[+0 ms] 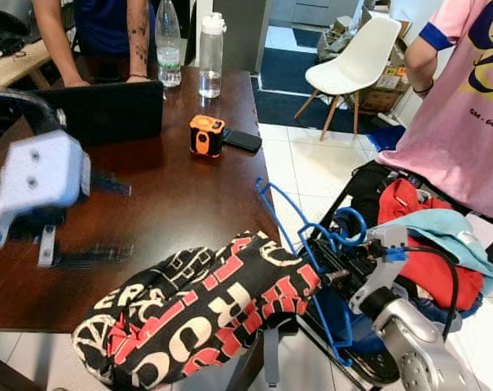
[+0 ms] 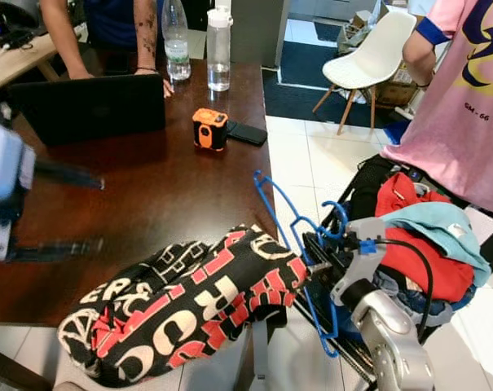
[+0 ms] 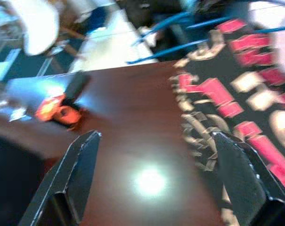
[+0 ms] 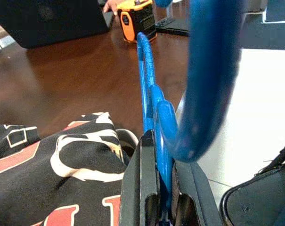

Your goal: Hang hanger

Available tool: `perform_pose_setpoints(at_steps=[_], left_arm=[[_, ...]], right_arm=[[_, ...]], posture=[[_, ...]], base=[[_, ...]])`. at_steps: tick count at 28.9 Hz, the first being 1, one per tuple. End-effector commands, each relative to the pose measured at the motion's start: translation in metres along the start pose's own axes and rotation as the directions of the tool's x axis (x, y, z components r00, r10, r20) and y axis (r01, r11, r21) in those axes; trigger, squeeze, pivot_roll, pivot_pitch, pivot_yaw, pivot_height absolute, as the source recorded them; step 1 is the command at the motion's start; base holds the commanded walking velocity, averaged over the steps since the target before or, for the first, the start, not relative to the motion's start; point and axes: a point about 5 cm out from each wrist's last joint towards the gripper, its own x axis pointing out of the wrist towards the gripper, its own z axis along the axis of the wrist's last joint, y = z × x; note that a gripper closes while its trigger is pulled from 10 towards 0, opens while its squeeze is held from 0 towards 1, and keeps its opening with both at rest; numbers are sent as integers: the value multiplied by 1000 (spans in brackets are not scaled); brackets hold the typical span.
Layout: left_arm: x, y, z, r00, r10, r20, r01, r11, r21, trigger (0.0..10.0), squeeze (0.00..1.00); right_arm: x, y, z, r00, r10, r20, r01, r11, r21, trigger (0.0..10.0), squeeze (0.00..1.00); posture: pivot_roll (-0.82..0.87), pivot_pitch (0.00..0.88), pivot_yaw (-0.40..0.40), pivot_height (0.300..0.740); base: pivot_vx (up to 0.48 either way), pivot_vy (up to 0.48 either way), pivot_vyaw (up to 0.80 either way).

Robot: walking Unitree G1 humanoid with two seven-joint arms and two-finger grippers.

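- Right gripper (image 4: 161,188) clamps the blue hanger (image 1: 299,236) at the table (image 1: 173,195) edge, beside the black-red shirt (image 1: 197,314).
- Left gripper (image 3: 156,183) hovers over the table, its 2 fingers wide apart.

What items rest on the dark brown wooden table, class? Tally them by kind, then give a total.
Clear plastic bottles: 2
Black laptop: 1
Orange and black boxy gadget: 1
Black phone: 1
Black, red and white printed garment: 1, beside the blue wire hanger clamped by the right gripper
Total: 6
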Motion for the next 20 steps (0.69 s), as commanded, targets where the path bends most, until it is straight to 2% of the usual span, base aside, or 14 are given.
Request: perform_pose_setpoints(at_steps=[1,2,3,5,6,8,9,12,13,15,16,17,19,20], left_arm=[[1,6,-7,997,71,-26,-71,997,14,10000,0],[1,6,-7,997,71,-26,-71,997,14,10000,0],[-1,17,-10,983,175,-56,-172,983,58,10000,0],[-1,17,-10,983,175,-56,-172,983,58,10000,0],[-2,31,-6,954,298,-35,-291,947,133,10000,0],[-2,31,-6,954,298,-35,-291,947,133,10000,0],[-3,43,4,914,403,47,-405,896,182,10000,0],[-3,43,4,914,403,47,-405,896,182,10000,0],[0,50,16,870,466,160,-490,852,187,10000,0],[0,50,16,870,466,160,-490,852,187,10000,0],[8,49,24,840,475,261,-519,844,137,10000,0],[8,49,24,840,475,261,-519,844,137,10000,0],[19,43,28,823,458,337,-503,862,57,10000,0],[32,35,27,808,442,389,-467,884,-33,10000,0]], right_arm=[[-3,-2,1,1000,-11,6,11,1000,9,10000,0],[-3,-2,1,1000,-11,6,11,1000,9,10000,0],[-3,-2,1,1000,-12,7,12,1000,10,10000,0],[-3,-2,1,1000,-12,7,12,1000,10,10000,0],[-3,-2,1,1000,-13,8,13,1000,11,10000,0],[-3,-2,1,1000,-13,8,13,1000,11,10000,0],[-3,-2,1,1000,-13,9,13,1000,12,10000,0],[-3,-2,1,1000,-13,9,13,1000,12,10000,0],[-3,-2,1,1000,-16,12,16,1000,8,10000,0],[-3,-2,1,1000,-16,12,16,1000,8,10000,0],[-3,-5,3,999,-38,15,39,999,-29,10000,0],[-3,-5,3,999,-38,15,39,999,-29,10000,0],[-3,-11,7,996,-87,31,89,992,-84,10000,0],[-3,-21,14,987,-149,62,156,980,-125,10000,0]], posture=[[58,58,-90,740],[58,58,-90,740],[58,58,-90,740],[58,58,-90,740],[59,57,-90,740],[59,57,-90,740],[59,57,-90,740],[59,57,-90,740],[59,53,-88,740],[59,53,-88,740],[61,51,-86,740],[61,51,-86,740],[63,49,-84,740],[58,46,-80,740]], base=[[0,0,0],[0,0,0],[0,0,0],[0,0,0],[0,0,0],[0,0,0],[0,0,0],[0,0,0],[0,0,0],[0,0,0],[0,0,0],[0,0,0],[0,0,0],[0,0,0]])
